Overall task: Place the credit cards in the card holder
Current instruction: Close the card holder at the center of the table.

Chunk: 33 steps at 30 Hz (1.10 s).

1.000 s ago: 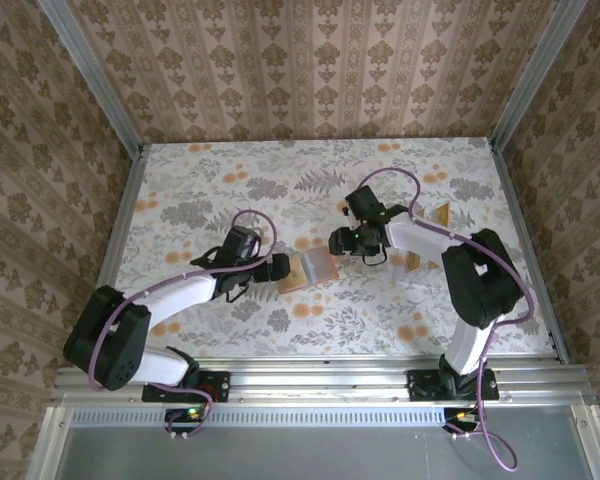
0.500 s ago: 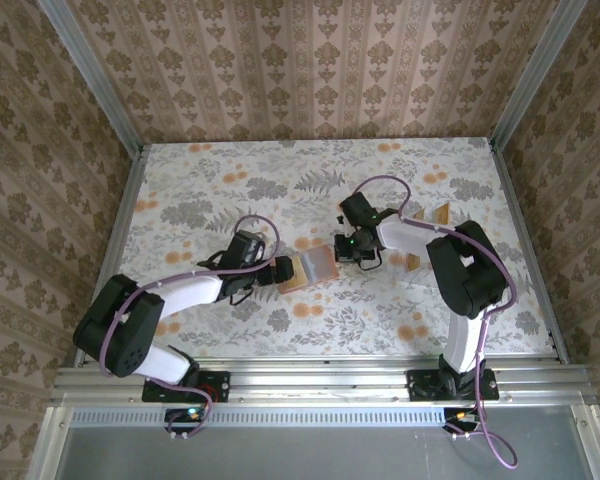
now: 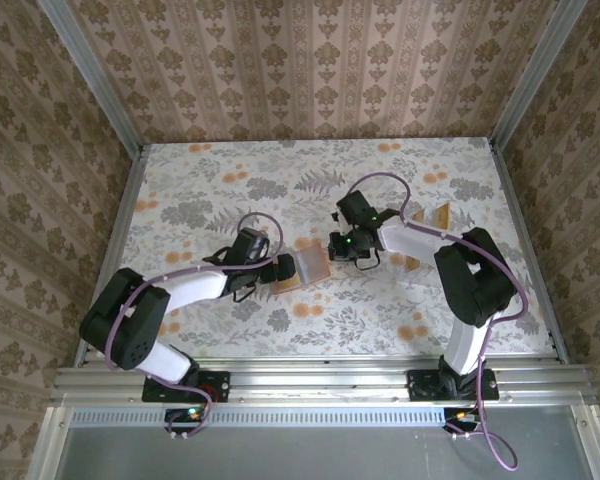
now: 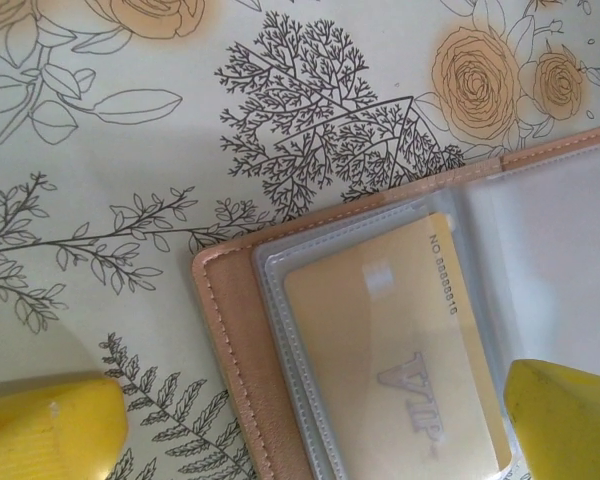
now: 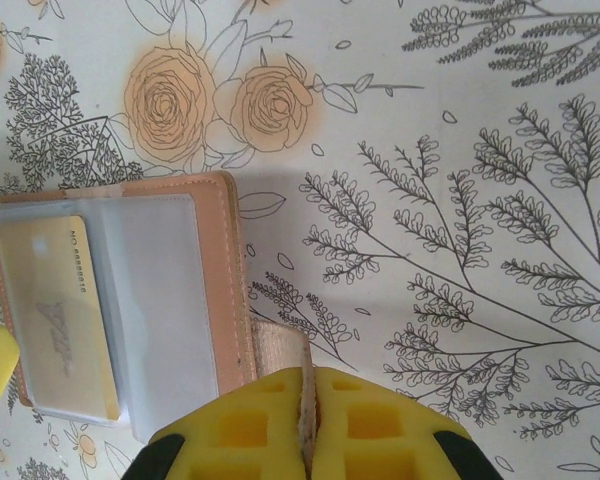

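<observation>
card holder (image 3: 305,268) lies open mid-table, one credit card (image 4: 390,360) sleeved — right gripper (image 5: 307,400) pinched shut on its strap (image 5: 280,345), left gripper (image 4: 310,420) gaping over the corner; i'd pull that strap flat and gently

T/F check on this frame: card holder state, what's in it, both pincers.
1. The tan-pink leather-like folding card holder lies open. True.
2. Its clear plastic sleeve holds no card. False: a flat gold VIP card sits in it.
3. The right pincer is shut on the holder's tan strap. True.
4. The left pincer is shut. False: it is open, its yellow fingertips wide apart over the holder.
</observation>
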Each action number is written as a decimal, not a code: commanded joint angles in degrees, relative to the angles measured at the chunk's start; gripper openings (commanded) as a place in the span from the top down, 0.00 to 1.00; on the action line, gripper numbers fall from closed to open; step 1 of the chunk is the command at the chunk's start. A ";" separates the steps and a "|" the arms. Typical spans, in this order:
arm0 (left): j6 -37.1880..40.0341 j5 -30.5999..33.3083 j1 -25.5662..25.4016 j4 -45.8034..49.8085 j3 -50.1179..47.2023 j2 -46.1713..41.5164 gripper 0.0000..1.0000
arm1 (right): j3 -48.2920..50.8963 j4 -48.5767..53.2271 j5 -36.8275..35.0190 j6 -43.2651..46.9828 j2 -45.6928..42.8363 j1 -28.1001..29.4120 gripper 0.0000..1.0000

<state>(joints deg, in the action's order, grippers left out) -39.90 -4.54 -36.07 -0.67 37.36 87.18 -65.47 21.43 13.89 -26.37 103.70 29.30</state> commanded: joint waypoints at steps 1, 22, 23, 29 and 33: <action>-0.08 -9.73 -1.33 -11.31 1.29 7.20 0.00 | 2.02 -1.24 1.55 -1.97 -1.04 0.45 1.00; -0.33 -19.51 -0.48 -18.41 5.14 13.37 0.00 | 3.63 -3.50 3.30 -4.39 -0.74 1.64 1.00; -0.35 -19.92 -0.49 -18.72 5.17 13.46 0.00 | 3.51 -3.53 3.31 -4.45 -0.69 1.64 1.00; -2.35 -21.51 -0.39 -22.10 4.84 13.02 0.00 | 3.92 -4.22 3.15 -5.07 -0.08 2.30 1.00; -3.78 -21.90 -0.38 -24.05 4.18 12.18 0.00 | 4.18 -4.53 3.03 -5.27 0.12 2.60 1.00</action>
<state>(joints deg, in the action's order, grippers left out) -42.06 -8.64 -34.24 3.01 42.41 91.09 -62.08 17.72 15.97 -30.63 103.66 31.44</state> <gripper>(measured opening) 0.999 0.044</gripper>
